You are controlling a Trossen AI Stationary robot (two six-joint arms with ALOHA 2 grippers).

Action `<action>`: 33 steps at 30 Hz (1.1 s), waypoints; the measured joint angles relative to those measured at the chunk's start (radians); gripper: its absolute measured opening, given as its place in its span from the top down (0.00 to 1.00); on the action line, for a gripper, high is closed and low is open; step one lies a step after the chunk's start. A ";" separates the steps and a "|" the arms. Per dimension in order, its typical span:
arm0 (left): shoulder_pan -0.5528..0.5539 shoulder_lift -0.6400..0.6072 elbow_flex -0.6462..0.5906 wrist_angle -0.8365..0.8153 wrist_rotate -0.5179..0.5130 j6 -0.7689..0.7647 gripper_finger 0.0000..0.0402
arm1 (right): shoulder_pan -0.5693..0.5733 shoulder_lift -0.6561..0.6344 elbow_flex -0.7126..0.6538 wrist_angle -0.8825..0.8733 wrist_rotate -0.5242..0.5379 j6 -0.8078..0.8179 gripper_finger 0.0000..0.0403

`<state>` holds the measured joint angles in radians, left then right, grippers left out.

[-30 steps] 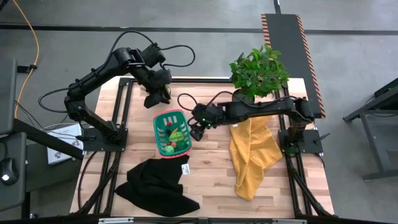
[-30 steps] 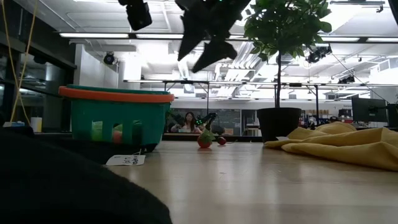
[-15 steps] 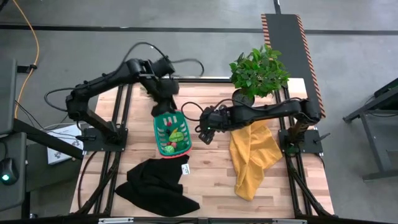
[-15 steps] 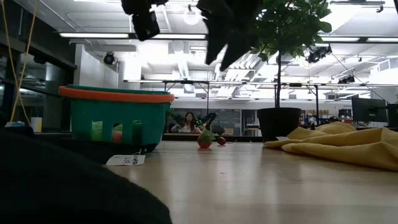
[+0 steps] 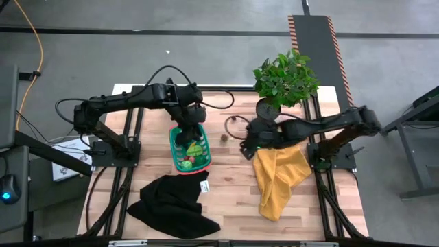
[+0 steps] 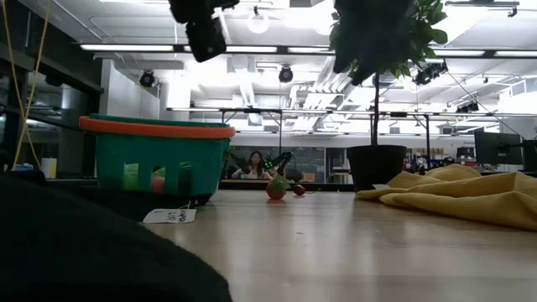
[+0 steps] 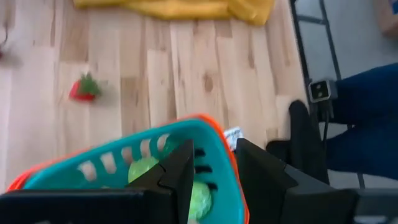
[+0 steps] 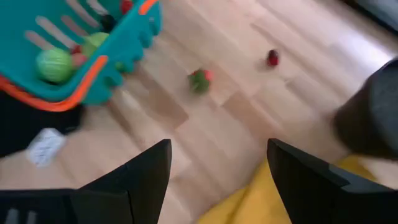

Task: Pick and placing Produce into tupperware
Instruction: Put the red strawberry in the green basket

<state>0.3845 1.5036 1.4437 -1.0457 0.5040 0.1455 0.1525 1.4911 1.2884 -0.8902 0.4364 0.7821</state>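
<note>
the left gripper (image 5: 190, 130) hangs over the far end of the basket (image 5: 173, 145), its fingers (image 7: 180, 177) parted by a narrow gap with nothing between them; through that gap its own camera shows the basket's orange rim and a round green piece (image 7: 198, 198) inside. the right gripper (image 5: 244, 147) sits above bare table between the basket and the yellow cloth (image 5: 278, 175), jaws spread wide and empty, touching nothing.

the basket stands on the wooden table (image 5: 233, 189) at the left of centre, just beyond the black cloth (image 5: 171, 204), with green, yellow and red produce (image 5: 192, 149) in it. a small red and green piece (image 5: 224, 137) lies loose on the wood between the basket and the potted plant (image 5: 282, 81).

the right wrist view shows two loose pieces apart on the boards, a red-green one (image 8: 199, 80) and a tiny red one (image 8: 272, 58) farther off, both outside the basket (image 8: 74, 68). the low view puts the same two, a strawberry-like piece (image 6: 276, 188) and a small red bit (image 6: 299, 190), side by side on the table beyond the basket (image 6: 155, 159); it also shows a white tag (image 6: 169, 216) on the wood and a person (image 6: 252, 164) far back in the room. from overhead the tag (image 5: 204, 186) lies at the black cloth's edge.
</note>
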 joint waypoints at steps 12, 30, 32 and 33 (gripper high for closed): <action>-0.061 0.000 0.000 0.209 -0.049 -0.162 0.72 | 0.067 -0.141 -0.269 0.232 -0.074 0.109 0.37; -0.079 -0.006 -0.001 0.284 -0.204 -0.336 0.72 | -0.059 -0.087 -0.434 0.489 -0.096 0.032 0.37; -0.108 -0.011 0.000 0.328 -0.267 -0.333 0.72 | -0.077 -0.065 -0.434 0.491 -0.101 0.019 0.37; -0.126 -0.017 -0.001 0.335 -0.297 -0.333 0.72 | -0.084 -0.053 -0.434 0.486 -0.100 0.005 0.37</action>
<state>0.2583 1.4861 1.4431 -0.7107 0.2065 -0.1875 0.0689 1.4379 0.8543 -0.4042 0.3360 0.7868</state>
